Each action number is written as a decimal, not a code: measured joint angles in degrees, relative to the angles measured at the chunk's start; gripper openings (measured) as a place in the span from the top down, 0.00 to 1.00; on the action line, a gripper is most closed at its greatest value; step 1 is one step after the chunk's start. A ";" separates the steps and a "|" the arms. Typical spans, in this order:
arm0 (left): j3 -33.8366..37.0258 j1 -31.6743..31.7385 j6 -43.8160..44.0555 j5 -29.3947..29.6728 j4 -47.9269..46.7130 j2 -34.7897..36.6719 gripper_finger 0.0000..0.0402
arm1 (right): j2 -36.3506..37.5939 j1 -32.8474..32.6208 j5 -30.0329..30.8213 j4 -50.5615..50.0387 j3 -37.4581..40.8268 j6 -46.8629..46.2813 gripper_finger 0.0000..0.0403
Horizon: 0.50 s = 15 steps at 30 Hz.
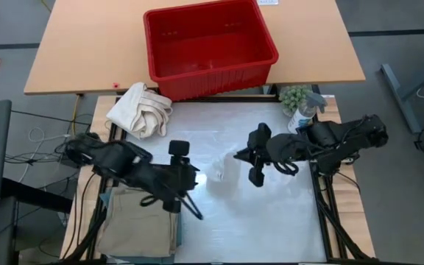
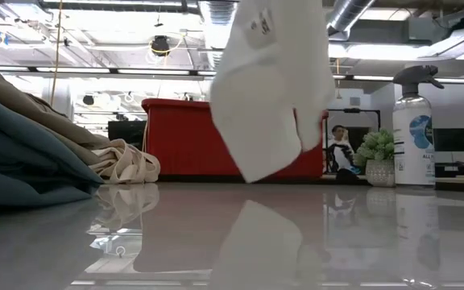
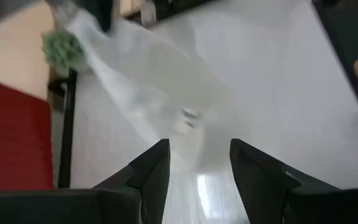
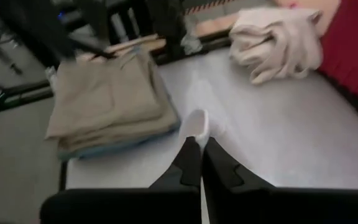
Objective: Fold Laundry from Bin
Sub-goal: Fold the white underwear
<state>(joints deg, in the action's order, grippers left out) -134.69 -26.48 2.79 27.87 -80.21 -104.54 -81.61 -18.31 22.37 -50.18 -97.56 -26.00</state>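
A small white cloth (image 1: pixel 220 174) hangs between my two grippers over the middle of the white table; in the low view it (image 2: pixel 272 89) hangs clear of the tabletop. My right gripper (image 1: pixel 240 157) is shut on it. My left gripper (image 1: pixel 195 177) is open just left of the cloth, whose end (image 3: pixel 188 118) reaches toward the gap between its fingers. The red bin (image 1: pixel 209 46) stands on the far wooden table, and no laundry shows in it. Folded tan trousers (image 1: pixel 142 219) lie on a teal garment (image 2: pixel 14 165) at the near left. My right gripper pinches an upper edge of the white cloth (image 4: pixel 197 126) between its two shut fingers, slanting down from the table's right side. The cloth hangs below the fingers, and its lowest corner (image 2: pixel 252 177) is just above the tabletop.
The cream canvas bundle (image 1: pixel 140 109) lies at the table's far left corner. A spray bottle (image 1: pixel 305 112) and a small potted plant (image 1: pixel 294 96) stand at the far right corner. A person (image 2: pixel 341 149) sits in the room beyond the table.
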 joint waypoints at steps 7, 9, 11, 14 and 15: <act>1.08 -0.03 6.35 8.25 -2.92 -1.55 0.60 | 0.29 3.41 0.91 9.16 0.02 5.39 0.95; 2.54 -0.42 6.61 12.92 -2.43 -1.22 0.60 | 0.29 4.64 0.87 13.32 0.02 7.76 0.95; 3.60 -0.84 6.93 16.10 -2.97 -1.22 0.60 | 0.29 5.90 0.76 16.94 0.02 10.16 0.95; 5.37 -1.29 7.18 17.01 -2.97 -1.15 0.60 | 0.43 7.73 0.23 19.40 -0.86 13.08 0.95; 5.84 -1.52 7.53 17.04 -2.99 -1.15 0.60 | 0.43 8.22 0.20 19.63 -1.61 13.77 0.95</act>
<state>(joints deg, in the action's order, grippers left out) -128.85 -28.00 10.32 44.91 -83.20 -105.69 -81.19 -10.10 22.57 -30.55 -99.17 -12.23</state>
